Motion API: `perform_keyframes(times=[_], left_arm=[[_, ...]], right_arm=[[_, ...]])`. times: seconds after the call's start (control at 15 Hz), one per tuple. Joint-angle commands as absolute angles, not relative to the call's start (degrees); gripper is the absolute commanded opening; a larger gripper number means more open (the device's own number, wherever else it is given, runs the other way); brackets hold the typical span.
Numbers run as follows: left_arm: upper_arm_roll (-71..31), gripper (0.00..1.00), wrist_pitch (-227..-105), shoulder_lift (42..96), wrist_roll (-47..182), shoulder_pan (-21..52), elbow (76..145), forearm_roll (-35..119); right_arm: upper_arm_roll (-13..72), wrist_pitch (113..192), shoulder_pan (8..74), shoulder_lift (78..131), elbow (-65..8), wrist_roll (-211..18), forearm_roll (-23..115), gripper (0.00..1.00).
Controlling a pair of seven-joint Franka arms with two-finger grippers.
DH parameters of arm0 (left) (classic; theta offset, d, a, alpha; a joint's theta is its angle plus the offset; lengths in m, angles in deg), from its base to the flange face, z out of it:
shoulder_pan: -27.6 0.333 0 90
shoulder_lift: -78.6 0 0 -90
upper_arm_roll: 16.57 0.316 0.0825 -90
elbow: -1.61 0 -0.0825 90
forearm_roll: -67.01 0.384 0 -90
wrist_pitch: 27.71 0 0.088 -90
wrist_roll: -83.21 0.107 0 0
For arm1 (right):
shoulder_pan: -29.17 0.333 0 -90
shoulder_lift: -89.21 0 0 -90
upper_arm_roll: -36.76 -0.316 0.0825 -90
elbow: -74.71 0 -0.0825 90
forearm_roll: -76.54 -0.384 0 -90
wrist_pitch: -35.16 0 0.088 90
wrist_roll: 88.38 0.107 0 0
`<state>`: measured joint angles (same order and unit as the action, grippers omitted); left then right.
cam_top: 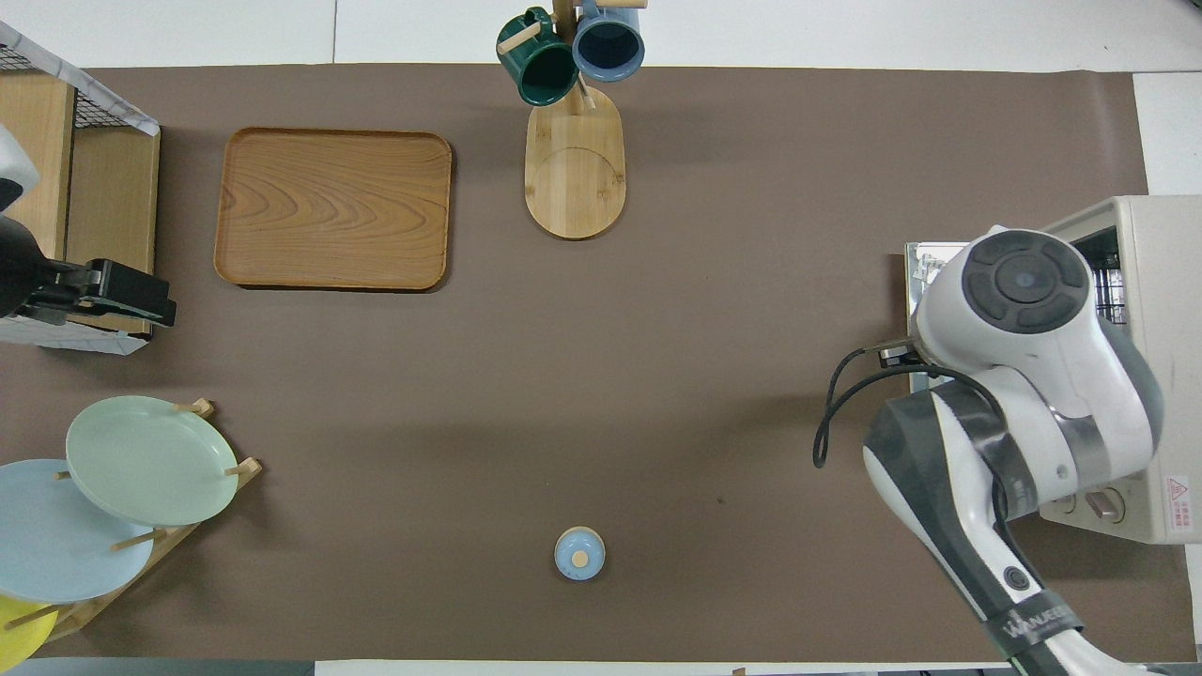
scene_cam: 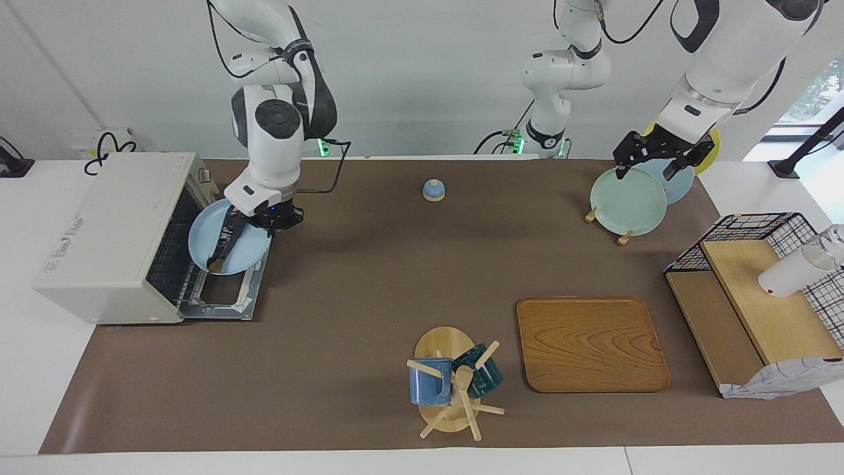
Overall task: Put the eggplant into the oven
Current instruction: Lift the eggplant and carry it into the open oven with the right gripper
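The cream-white oven [scene_cam: 105, 237] stands at the right arm's end of the table, with its door [scene_cam: 227, 297] folded down and open. My right gripper [scene_cam: 262, 223] is shut on the rim of a light blue plate [scene_cam: 254, 254], holding it over the open door at the oven's mouth. The dark eggplant [scene_cam: 227, 241] lies on that plate. In the overhead view the right arm hides the plate and eggplant; only the oven [cam_top: 1150, 272] and door edge [cam_top: 925, 268] show. My left gripper [scene_cam: 648, 165] is open by the shelf's edge, short of the plate rack.
A small blue knobbed lid [scene_cam: 433, 190] sits near the robots at mid table. A wooden tray [scene_cam: 590, 343] and a mug tree [scene_cam: 452, 386] with two mugs lie farther out. A wire-and-wood shelf [scene_cam: 758, 297] with a white cup stands at the left arm's end.
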<state>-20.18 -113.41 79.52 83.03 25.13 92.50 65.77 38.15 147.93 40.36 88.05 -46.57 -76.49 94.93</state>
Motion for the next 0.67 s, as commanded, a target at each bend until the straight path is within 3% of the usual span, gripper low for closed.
perform_keyframes(times=[0.0, 0.4, 0.6], left_arm=[[-20.5, 1.00, -113.0, 80.3, 83.6, 25.6, 92.7, 66.9], [-20.5, 1.00, -113.0, 80.3, 83.6, 25.6, 92.7, 66.9], [-20.5, 1.00, -113.0, 80.3, 83.6, 25.6, 92.7, 66.9]], right_arm=[[37.2, 149.9, 36.7, 86.7, -48.7, -80.5, 95.4, 0.00], [37.2, 159.5, 29.2, 85.5, -55.2, -89.7, 95.3, 0.00], [37.2, 160.1, 28.2, 85.5, -55.7, -91.1, 95.2, 0.00]])
